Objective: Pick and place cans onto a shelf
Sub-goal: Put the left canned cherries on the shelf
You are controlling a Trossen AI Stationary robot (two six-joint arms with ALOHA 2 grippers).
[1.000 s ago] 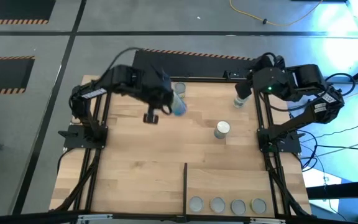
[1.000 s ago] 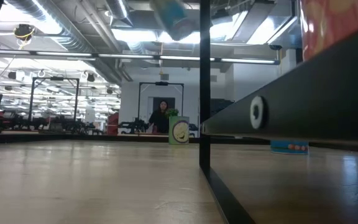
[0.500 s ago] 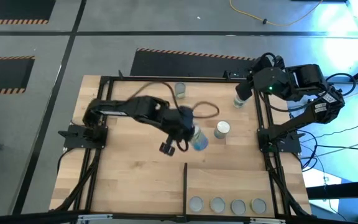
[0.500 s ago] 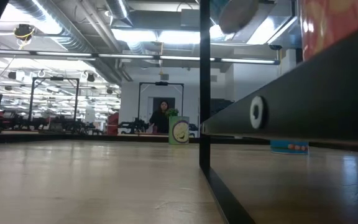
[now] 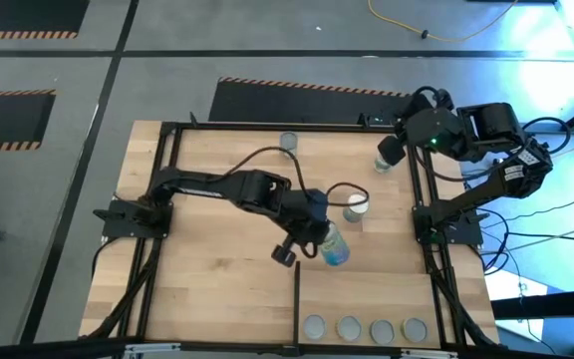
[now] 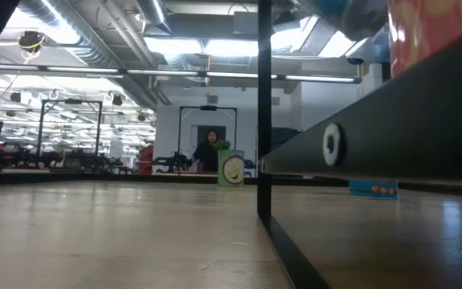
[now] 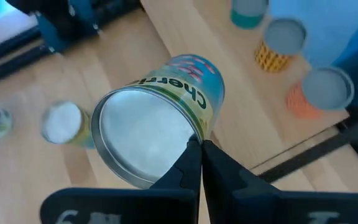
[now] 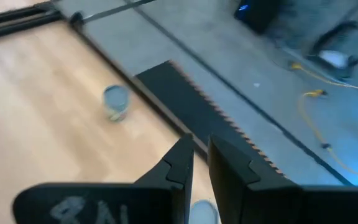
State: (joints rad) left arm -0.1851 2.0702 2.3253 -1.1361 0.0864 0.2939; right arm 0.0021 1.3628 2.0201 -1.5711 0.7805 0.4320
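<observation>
Blue-sided can [image 5: 334,246] tilted, clamped in left end effector [image 5: 322,237] above mid worktop [image 5: 207,289], just beside a white-topped can [image 5: 357,206]. Four cans [image 5: 364,327] line the shelf [image 5: 367,289] near edge. Right end effector [image 5: 390,152] fingers nearly closed, empty, over far-right can [image 5: 384,163].

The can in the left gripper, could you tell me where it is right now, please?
In the high view the blue-sided can hangs in the left gripper near mid-table, beside the white-topped can and just beyond the shelf's black divider bar.
</observation>
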